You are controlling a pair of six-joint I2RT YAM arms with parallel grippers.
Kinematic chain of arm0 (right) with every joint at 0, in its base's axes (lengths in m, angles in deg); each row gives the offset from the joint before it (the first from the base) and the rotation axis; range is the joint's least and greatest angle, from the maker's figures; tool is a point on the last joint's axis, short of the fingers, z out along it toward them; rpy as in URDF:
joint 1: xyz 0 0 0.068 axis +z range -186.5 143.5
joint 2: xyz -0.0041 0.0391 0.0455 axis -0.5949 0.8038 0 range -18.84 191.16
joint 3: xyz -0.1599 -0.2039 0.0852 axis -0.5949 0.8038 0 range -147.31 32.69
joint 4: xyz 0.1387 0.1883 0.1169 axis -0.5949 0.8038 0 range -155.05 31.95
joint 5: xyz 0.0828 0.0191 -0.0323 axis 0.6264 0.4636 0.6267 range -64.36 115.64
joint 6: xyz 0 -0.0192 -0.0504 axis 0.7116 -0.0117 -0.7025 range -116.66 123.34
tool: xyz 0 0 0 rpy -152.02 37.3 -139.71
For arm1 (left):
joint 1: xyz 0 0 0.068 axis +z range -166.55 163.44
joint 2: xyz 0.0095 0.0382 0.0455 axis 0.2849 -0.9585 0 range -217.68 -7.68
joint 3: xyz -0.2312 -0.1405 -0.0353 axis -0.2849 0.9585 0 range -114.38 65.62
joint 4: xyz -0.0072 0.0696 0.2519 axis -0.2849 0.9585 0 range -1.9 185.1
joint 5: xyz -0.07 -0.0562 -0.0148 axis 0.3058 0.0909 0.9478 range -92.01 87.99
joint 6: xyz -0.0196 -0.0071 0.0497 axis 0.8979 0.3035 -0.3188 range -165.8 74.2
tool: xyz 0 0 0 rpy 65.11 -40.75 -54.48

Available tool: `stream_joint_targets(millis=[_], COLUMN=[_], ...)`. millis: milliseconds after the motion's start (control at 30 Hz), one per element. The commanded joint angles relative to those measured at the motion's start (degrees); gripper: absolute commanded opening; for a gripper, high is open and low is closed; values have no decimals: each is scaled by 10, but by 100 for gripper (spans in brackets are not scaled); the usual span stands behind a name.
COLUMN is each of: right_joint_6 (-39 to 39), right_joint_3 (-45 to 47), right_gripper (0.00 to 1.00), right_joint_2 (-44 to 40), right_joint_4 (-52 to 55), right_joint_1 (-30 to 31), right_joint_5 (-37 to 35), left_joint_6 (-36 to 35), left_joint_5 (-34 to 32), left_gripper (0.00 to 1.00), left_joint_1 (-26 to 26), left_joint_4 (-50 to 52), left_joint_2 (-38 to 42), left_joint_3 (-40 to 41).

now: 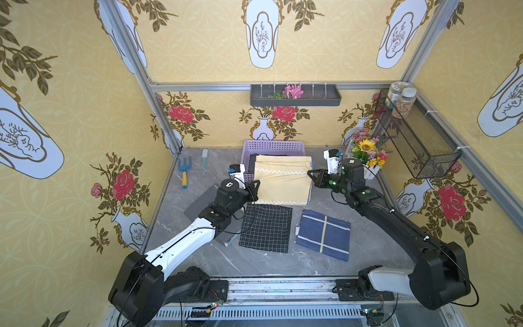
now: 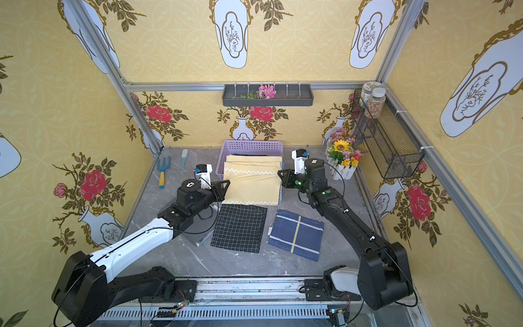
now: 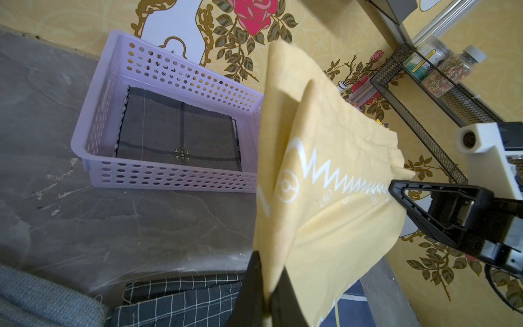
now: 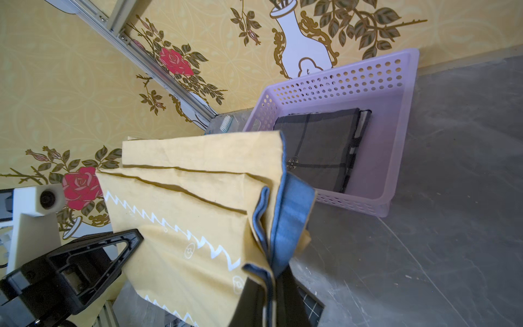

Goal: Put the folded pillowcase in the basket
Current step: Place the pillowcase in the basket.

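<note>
**While Both Arms Gripped It, the Pillowcase Hung Short of the Basket Floor**

As both arms reached in from the lower corners of both top views, the folded pillowcase (image 1: 283, 181) (image 2: 252, 181) hung stretched between them at the centre of the frame, clear of the tabletop (image 1: 254, 263). It was pale yellow with white zigzag trim. The right wrist view showed a blue layer along the edge of the pillowcase (image 4: 198, 203) nearest that camera.

The left jaws were clamped tight on the pillowcase's left edge. In the left wrist view the cloth (image 3: 325, 170) ran up out of the two dark fingers at the bottom centre of the frame. The right jaws were likewise pinched shut on the opposite edge, with yellow and blue cloth bunched between them at the lower centre of the right wrist view.

Just above the pillowcase in the top views sat the basket (image 1: 273, 145) (image 2: 252, 145), lilac and perforated, against the back wall. The pillowcase's far edge overlapped the basket's near part there, but it did not lie inside. Both wrist views showed the basket (image 3: 169, 175) (image 4: 339, 82) already holding a dark plaid folded cloth (image 3: 181, 133) (image 4: 317, 147) flat on its floor.

Below the pillowcase in the top view, two more folded cloths lay on the tabletop: a black checked cloth (image 1: 266, 228) and, to its right, a navy cloth (image 1: 324, 235) with a yellow stripe. A blue garden fork (image 1: 184, 172) and a small brush (image 1: 204, 158) lay left of the basket, and a pot of flowers (image 1: 368, 153) stood to its right.
</note>
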Motion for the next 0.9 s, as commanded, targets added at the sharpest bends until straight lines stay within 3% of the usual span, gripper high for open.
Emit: stream_joint_targets(millis=[0,433,867], right_joint_6=[12,16,-10], right_joint_3=[-14,-104,-227], right_gripper=[0,0,0], right_joint_2=[24,193,343], right_joint_4=[-99,-294,-286], right_joint_1=[-3,-2,-7], right_joint_5=[-70,-69,-83], left_joint_6=[-30,-83,-105], left_joint_5=[-39,21,60], left_gripper=[0,0,0], left_joint_1=[28,114,151], left_joint_4=[-21,-140,-154], left_joint_2=[-18,-179,-352], left_joint_3=[-10,-104,-234])
